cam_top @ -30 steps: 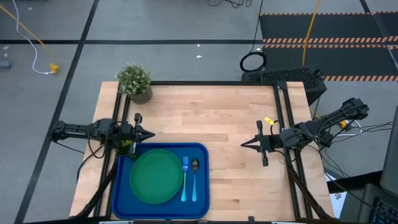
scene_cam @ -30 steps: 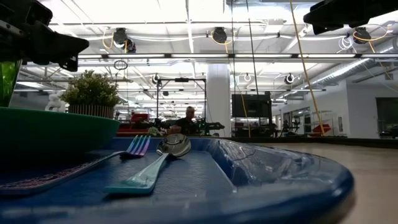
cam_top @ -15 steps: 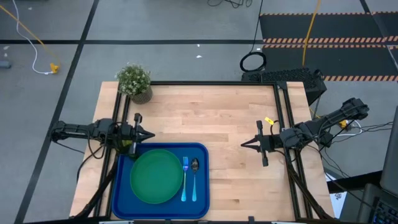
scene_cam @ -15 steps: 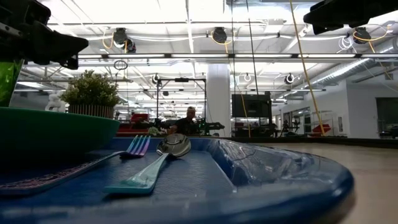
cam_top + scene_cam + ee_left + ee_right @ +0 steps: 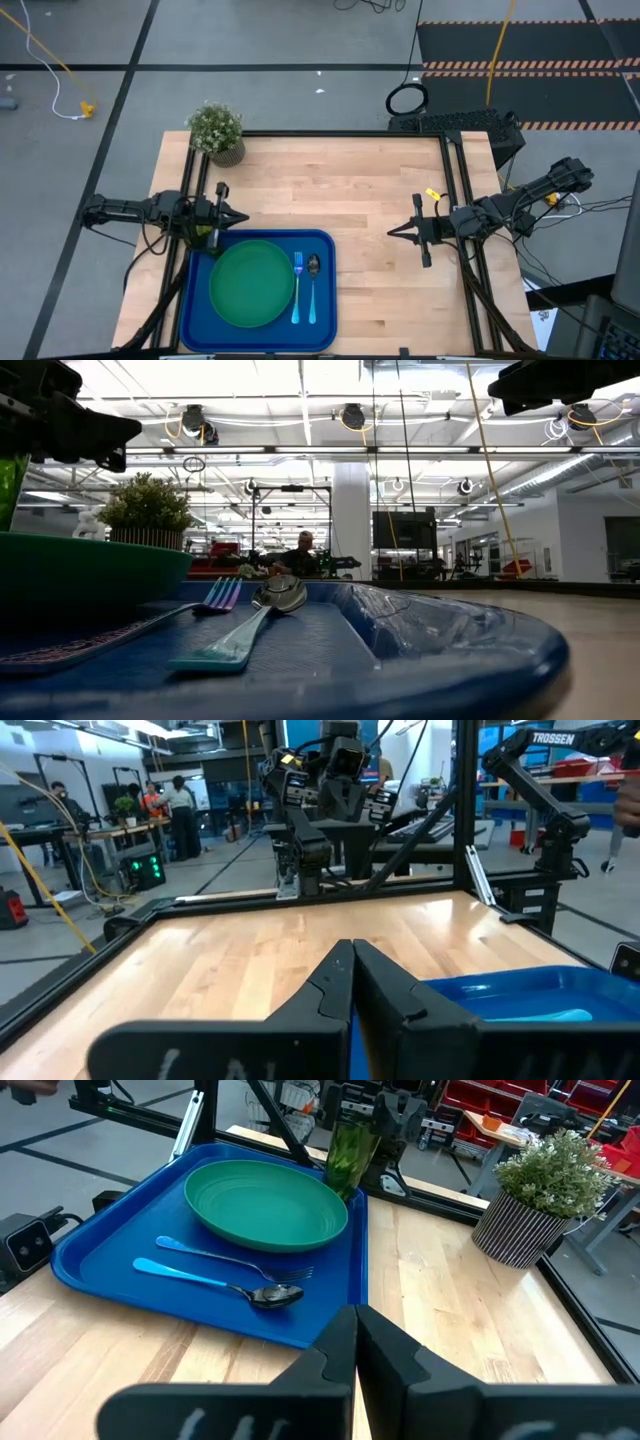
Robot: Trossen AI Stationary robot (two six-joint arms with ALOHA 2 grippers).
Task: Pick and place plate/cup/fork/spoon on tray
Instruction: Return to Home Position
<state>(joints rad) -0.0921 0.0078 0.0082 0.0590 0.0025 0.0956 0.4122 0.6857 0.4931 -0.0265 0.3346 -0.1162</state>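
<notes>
The dark-blue tray (image 5: pixel 326 300) lies at the table's near edge, left of centre. On it lie the green plate (image 5: pixel 250 283), the light-blue fork (image 5: pixel 297 287) and, right of the fork, the spoon (image 5: pixel 312 290) with its silver bowl (image 5: pixel 277 1294). The olive-green cup (image 5: pixel 349 1155) stands upright at the tray's far left corner, under my left arm's wrist. My left gripper (image 5: pixel 243 216) is shut and empty, level above the tray's far left edge, pointing right. My right gripper (image 5: pixel 393 232) is shut and empty, right of the tray, pointing left.
A small potted plant (image 5: pixel 216 130) stands at the table's far left corner. Black frame rails (image 5: pixel 455 190) run along the table's left, right and far sides. Bare wood lies between the tray and the right gripper and toward the far edge.
</notes>
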